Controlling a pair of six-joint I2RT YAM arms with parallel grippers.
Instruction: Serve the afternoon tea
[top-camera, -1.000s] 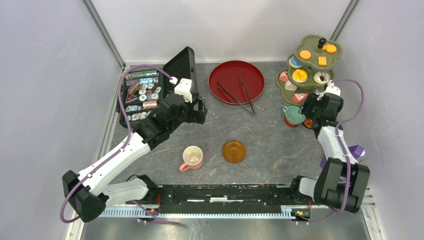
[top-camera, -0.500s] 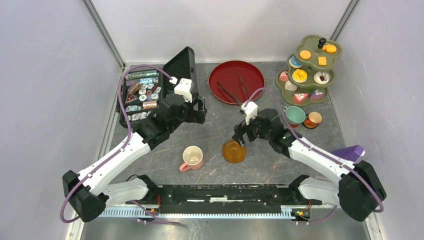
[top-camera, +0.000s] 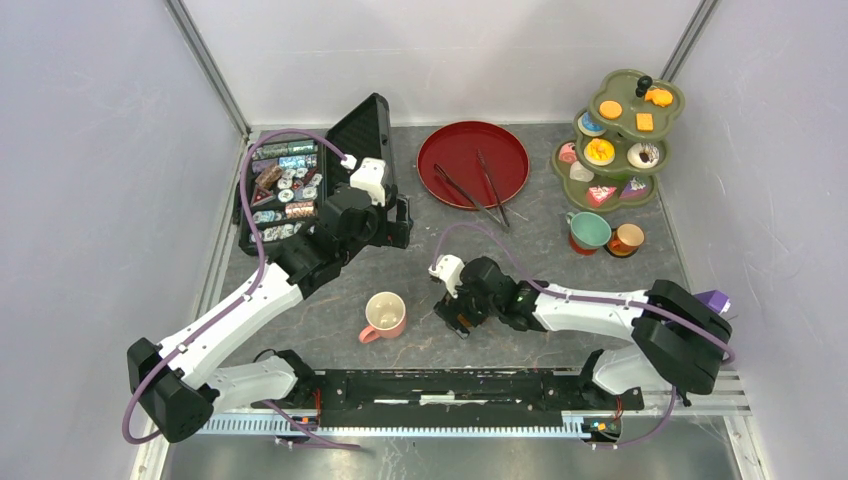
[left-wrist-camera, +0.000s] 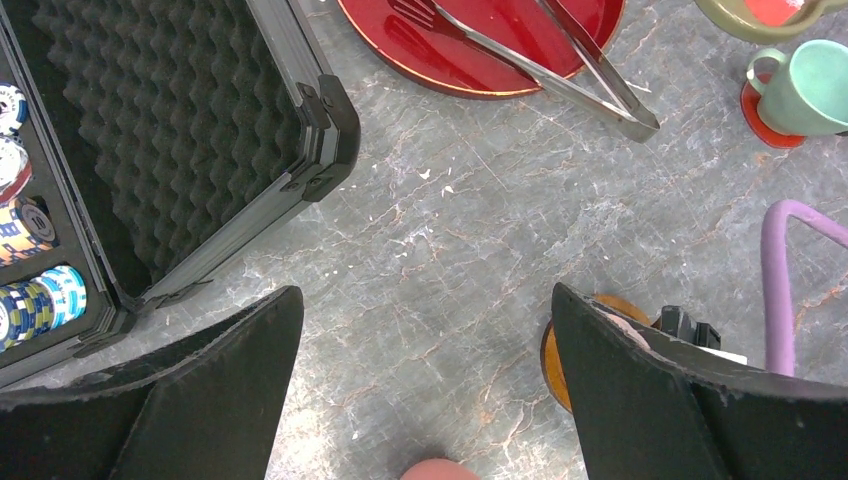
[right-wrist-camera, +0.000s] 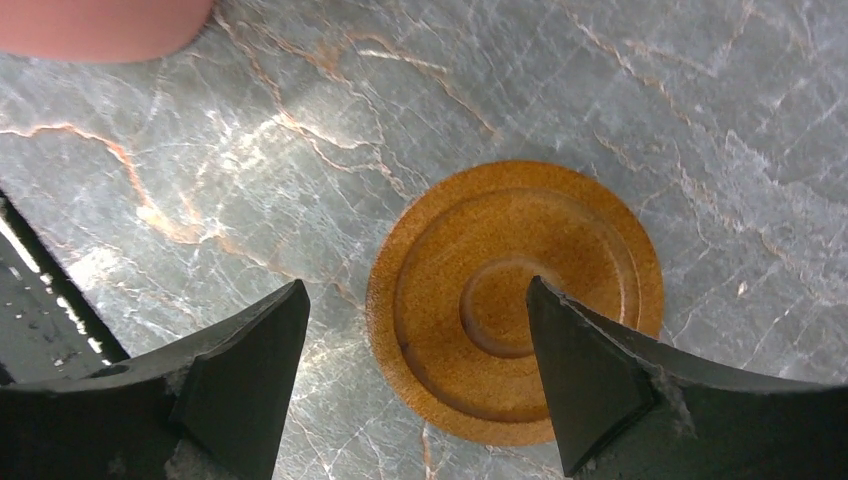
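R end effector (right-wrist-camera: 412, 300) hangs low over the counter (top-camera: 545, 250), fingers spread wide, nothing pinched. Orange saucer (right-wrist-camera: 515, 300) lies flat right beneath it, mostly btwn the two fingers; can't tell if they touch it. Pink cup (top-camera: 384, 315) stands upright just beside this end effector, on the L-arm side. L end effector (left-wrist-camera: 425, 300) is spread too, empty, above bare counter. Mint cup (top-camera: 589, 230) & small orange cup (top-camera: 628, 239) sit well beyond the R end effector, by the tiered stand (top-camera: 626, 98) w/ pastries (top-camera: 600, 151).
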